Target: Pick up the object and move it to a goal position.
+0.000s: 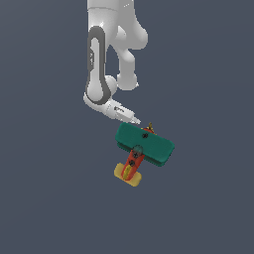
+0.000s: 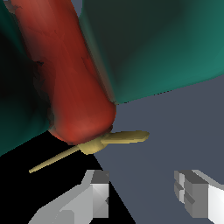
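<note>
The gripper's (image 2: pixel 144 197) fingers (image 2: pixel 99 192) stand wide apart, holding nothing, just short of the toy airplane's (image 1: pixel 144 149) tan propeller (image 2: pixel 105 142). The plane lies near the scene's centre; grasp, lift and carry remain.

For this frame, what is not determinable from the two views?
- Exterior view: the pincer's fingertips are in view just above the toy airplane's teal wing, but contact cannot be judged.
- Wrist view: the pincer is cut off by the frame edge; the airplane's tail and wing ends fall outside the frame.
- No goal marker shows in either view.
</note>
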